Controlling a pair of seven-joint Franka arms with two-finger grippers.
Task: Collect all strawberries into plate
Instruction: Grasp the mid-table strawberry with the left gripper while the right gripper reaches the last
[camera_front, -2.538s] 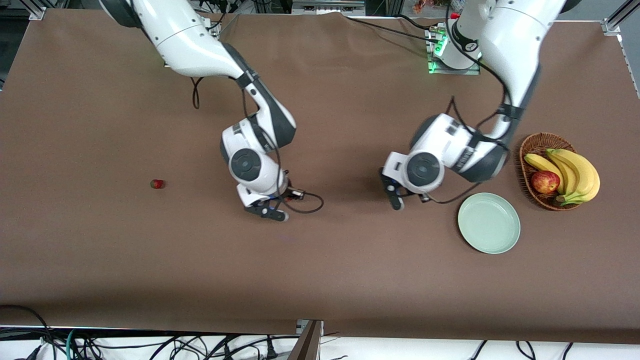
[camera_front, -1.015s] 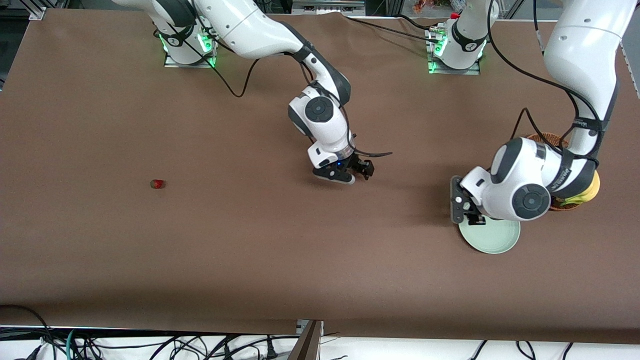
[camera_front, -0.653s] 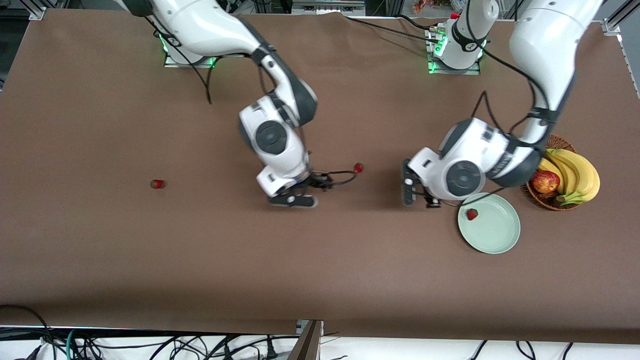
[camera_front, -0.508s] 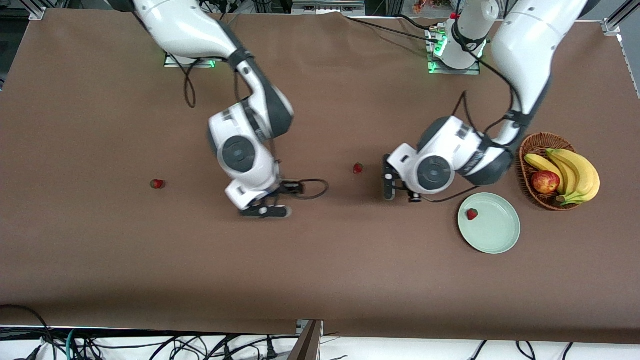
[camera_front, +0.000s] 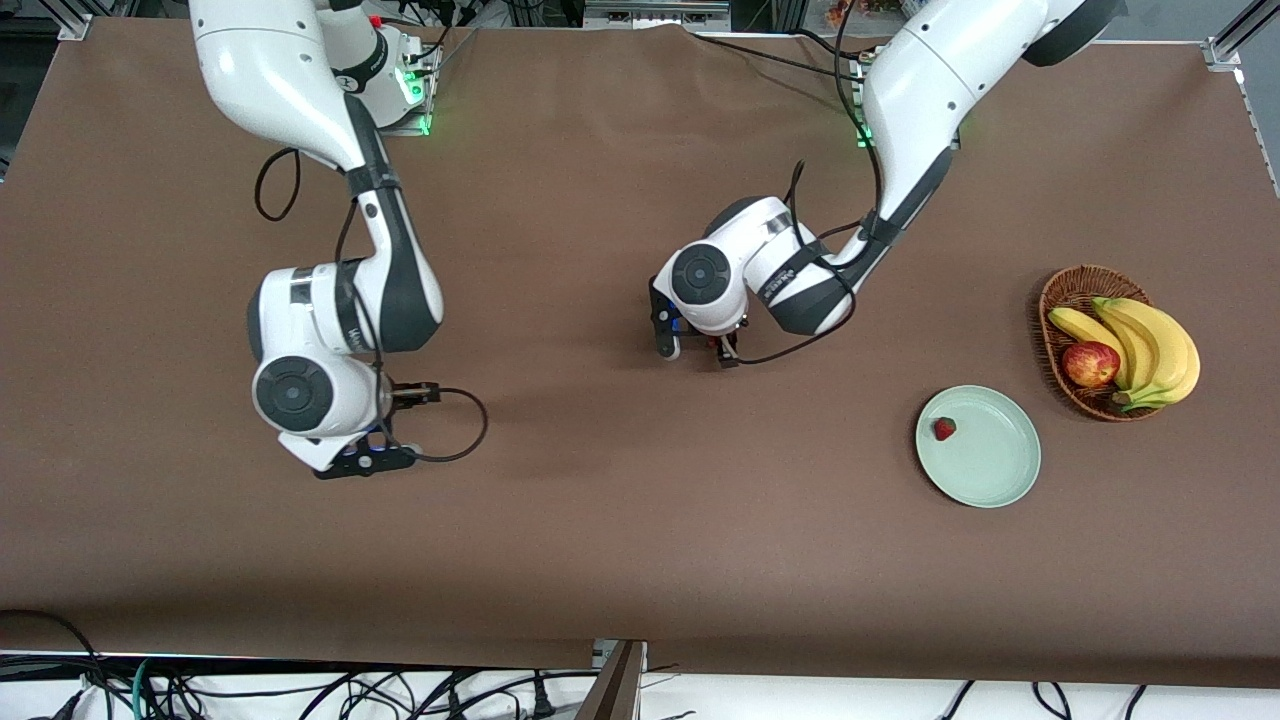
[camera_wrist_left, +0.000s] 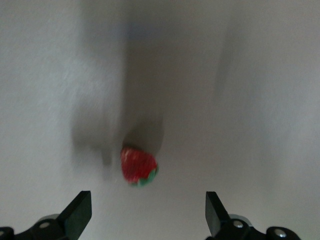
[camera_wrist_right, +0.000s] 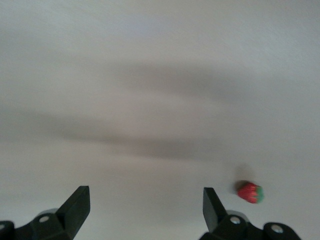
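- Front view: nearest the camera is the pale green plate (camera_front: 990, 465), toward the left arm's end of the brown counter (camera_front: 620, 540), with one strawberry (camera_front: 944, 429) lying in it near its rim.
- The right gripper (camera_front: 362, 462) hangs well above the counter toward the right arm's end. In the right wrist view its fingers (camera_wrist_right: 75, 207) are spread wide with nothing between them, and a second strawberry (camera_wrist_right: 250, 192) lies on the counter just outside one fingertip.
- Farther back, a wicker basket (camera_front: 1062, 290) beside the plate holds bananas (camera_front: 1150, 345) and an apple (camera_front: 1090, 364).
- The left gripper (camera_front: 690, 345) is low over the middle of the counter. In the left wrist view its fingers (camera_wrist_left: 214, 212) stand wide apart and empty, and a third strawberry (camera_wrist_left: 138, 166) lies on the counter between them.
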